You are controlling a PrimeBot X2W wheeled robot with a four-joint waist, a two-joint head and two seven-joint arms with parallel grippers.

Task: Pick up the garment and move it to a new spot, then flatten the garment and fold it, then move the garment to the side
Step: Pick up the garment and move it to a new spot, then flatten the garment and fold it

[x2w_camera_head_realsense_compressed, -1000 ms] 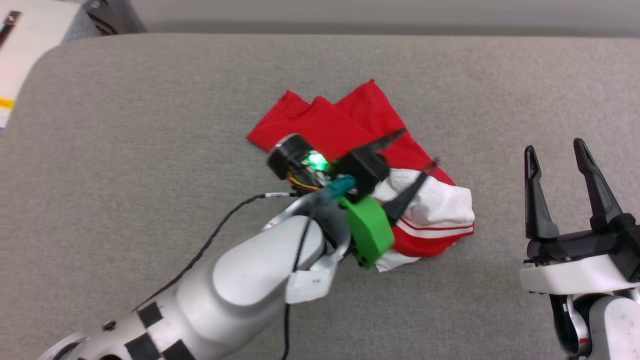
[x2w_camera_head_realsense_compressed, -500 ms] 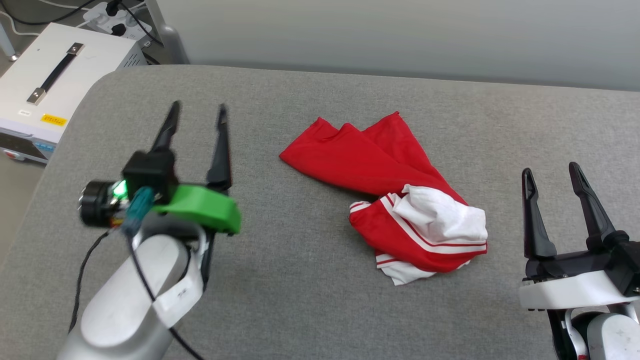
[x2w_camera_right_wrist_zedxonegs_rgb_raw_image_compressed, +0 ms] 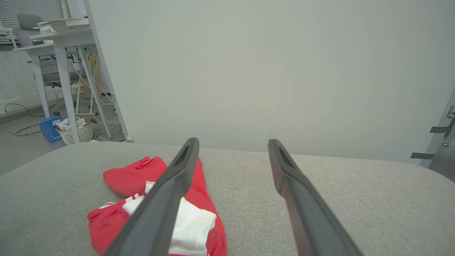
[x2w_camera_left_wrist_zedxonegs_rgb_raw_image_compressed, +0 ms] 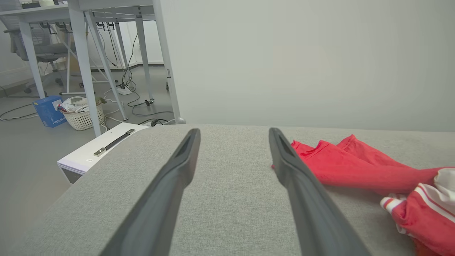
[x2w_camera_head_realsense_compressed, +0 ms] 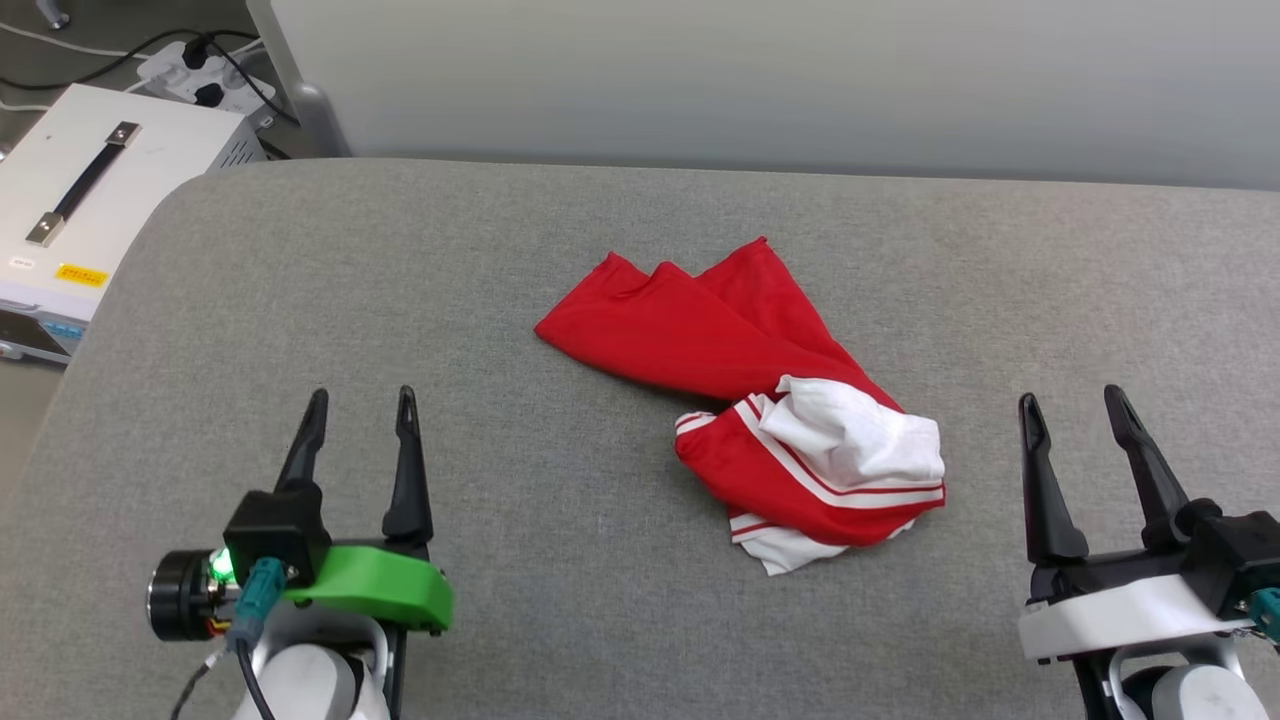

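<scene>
The garment (x2w_camera_head_realsense_compressed: 745, 385), red with a white sleeve and striped trim, lies crumpled in a heap near the middle of the grey padded table (x2w_camera_head_realsense_compressed: 560, 250). It shows at the right in the left wrist view (x2w_camera_left_wrist_zedxonegs_rgb_raw_image_compressed: 359, 169) and at the lower left in the right wrist view (x2w_camera_right_wrist_zedxonegs_rgb_raw_image_compressed: 138, 176). My left gripper (x2w_camera_head_realsense_compressed: 362, 410) stands open at the lower left, well clear of the cloth, nothing between its fingers. My right gripper (x2w_camera_head_realsense_compressed: 1072, 405) stands open at the lower right, also apart from the garment. Each wrist view shows its own gripper, left (x2w_camera_left_wrist_zedxonegs_rgb_raw_image_compressed: 234, 133) and right (x2w_camera_right_wrist_zedxonegs_rgb_raw_image_compressed: 233, 142), spread open.
A white case with a black handle (x2w_camera_head_realsense_compressed: 85, 190) sits off the table's left edge, with a power strip and cables (x2w_camera_head_realsense_compressed: 195, 75) behind it. A pale wall runs along the far side. Desks and a white basket (x2w_camera_left_wrist_zedxonegs_rgb_raw_image_compressed: 82, 113) stand on the floor to the left.
My left arm has pulled back from over the garment to the lower left, gripper open and empty. The garment stays heaped on the table. The head camera has tilted, shifting the whole picture.
</scene>
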